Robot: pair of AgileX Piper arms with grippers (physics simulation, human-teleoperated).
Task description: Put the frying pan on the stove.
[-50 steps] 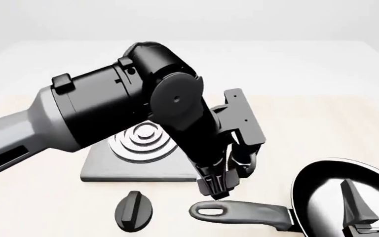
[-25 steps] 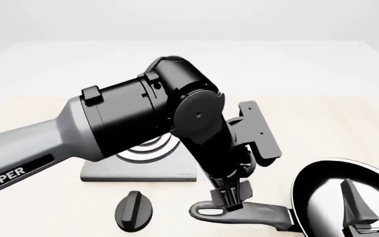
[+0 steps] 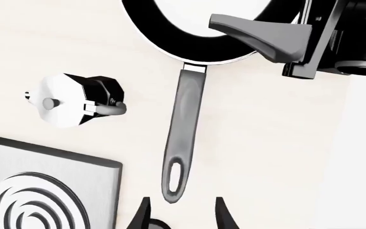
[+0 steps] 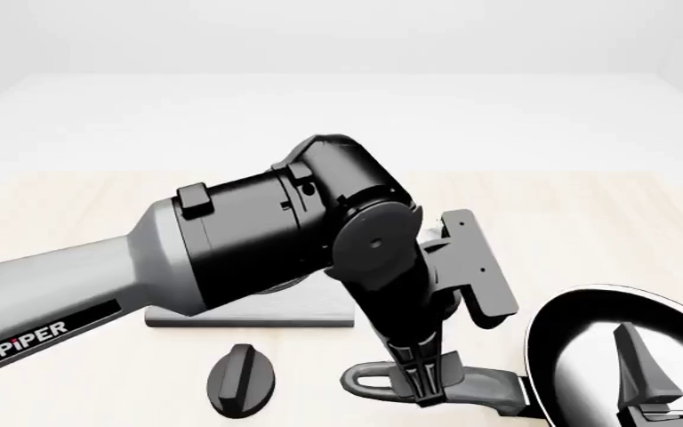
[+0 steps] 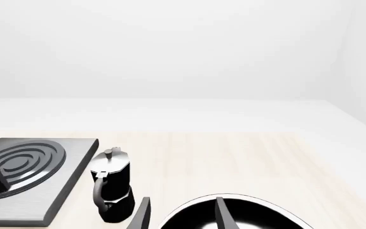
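- The frying pan [image 4: 608, 356] is lying flat on the table [image 4: 579, 222], at the front right, with its long handle [image 3: 183, 138] pointing left toward the knob [image 4: 242, 380]
- The left gripper [image 3: 179, 217] is hanging over the looped handle end, its fingers spread wide on either side of the loop without touching it
- The stove [image 3: 40, 191] is sitting well left of the pan, largely hidden by the left arm in the front view
- The moka pot [image 5: 110, 191] is standing between the stove and the pan
- The right gripper [image 5: 181, 214] is hovering above the pan bowl, its fingers spread apart and holding nothing
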